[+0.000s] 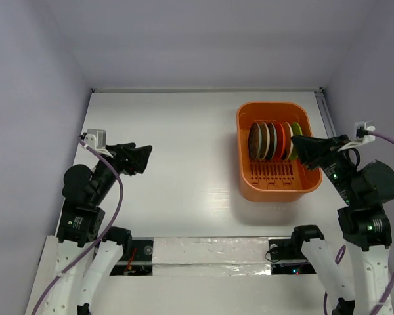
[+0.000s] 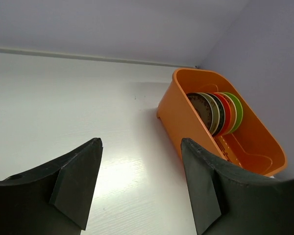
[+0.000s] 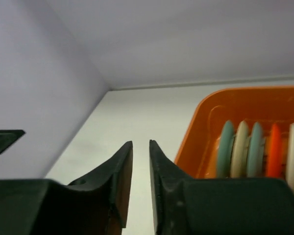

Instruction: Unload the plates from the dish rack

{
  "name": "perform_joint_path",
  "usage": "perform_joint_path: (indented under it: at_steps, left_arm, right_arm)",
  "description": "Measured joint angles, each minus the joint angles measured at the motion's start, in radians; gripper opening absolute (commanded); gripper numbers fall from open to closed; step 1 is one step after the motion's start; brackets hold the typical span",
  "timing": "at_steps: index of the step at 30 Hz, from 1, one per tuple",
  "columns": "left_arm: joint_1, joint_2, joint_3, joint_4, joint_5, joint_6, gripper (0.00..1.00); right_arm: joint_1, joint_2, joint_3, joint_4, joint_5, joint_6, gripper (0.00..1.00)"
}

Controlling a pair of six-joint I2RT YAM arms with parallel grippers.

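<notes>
The orange dish rack point(image 1: 241, 154) stands at the table's right, holding several plates point(image 1: 272, 140) upright on edge in a row: blue-green, cream, orange-red and lime green. My right gripper point(image 1: 294, 146) hangs over the rack's right side by the lime green plate, jaws nearly together with nothing between them. The right wrist view shows its tips point(image 3: 140, 143) above the table, with the rack point(image 3: 206, 125) and the plates point(image 3: 255, 149) to the right. My left gripper point(image 1: 146, 157) is open and empty, far left of the rack. The left wrist view looks between the open jaws point(image 2: 141, 144) at bare table, with the rack point(image 2: 174, 113) and the plates point(image 2: 218, 111) to the right.
Grey walls close the table at the back and both sides. A rail point(image 1: 323, 108) runs along the right edge behind the rack. White table surface point(image 1: 184, 144) lies between the left gripper and the rack.
</notes>
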Motion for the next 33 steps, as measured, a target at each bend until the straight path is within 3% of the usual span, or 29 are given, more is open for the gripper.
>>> perform_joint_path:
  at_steps: [1,3,6,7,9,14,20,22,25,26,28,33]
  left_arm:
    - [0.0,0.001,0.0,0.0,0.0,0.002,0.54]
    - [0.0,0.002,0.0,-0.002,0.0,0.005,0.51]
    - [0.0,0.002,-0.003,-0.006,-0.001,0.007,0.3]
    - [0.0,0.003,-0.006,-0.009,-0.001,0.008,0.15]
    - [0.0,0.008,-0.014,-0.022,-0.002,0.008,0.0]
    - [0.0,0.031,-0.049,-0.065,-0.013,0.014,0.0]
    - [0.0,0.03,-0.087,-0.066,-0.019,0.01,0.0]
    - [0.0,0.031,-0.103,-0.066,-0.021,0.008,0.05]
    - [0.0,0.03,-0.12,-0.066,-0.028,0.004,0.17]
    - [0.0,0.03,-0.123,-0.066,-0.028,0.004,0.2]
    - [0.0,0.03,-0.125,-0.065,-0.031,0.0,0.27]
    - [0.0,0.027,-0.131,-0.053,-0.032,-0.004,0.33]
  right_arm:
    - [0.0,0.011,-0.01,0.003,-0.027,0.01,0.06]
    - [0.008,0.039,-0.016,0.004,-0.037,0.013,0.02]
    - [0.062,0.091,-0.02,0.002,-0.022,0.014,0.0]
    - [0.093,0.113,-0.02,0.002,-0.007,0.014,0.0]
    - [0.181,0.155,-0.02,0.0,0.055,0.011,0.0]
    - [0.396,0.314,0.005,-0.04,0.301,-0.005,0.0]
    - [0.422,0.452,0.013,-0.119,0.539,-0.019,0.0]
    - [0.422,0.485,0.023,-0.139,0.592,-0.024,0.02]
    - [0.425,0.541,0.045,-0.156,0.652,-0.032,0.15]
    - [0.426,0.56,0.053,-0.16,0.668,-0.036,0.26]
    - [0.427,0.601,0.07,-0.171,0.695,-0.044,0.37]
    - [0.427,0.69,0.105,-0.18,0.739,-0.059,0.4]
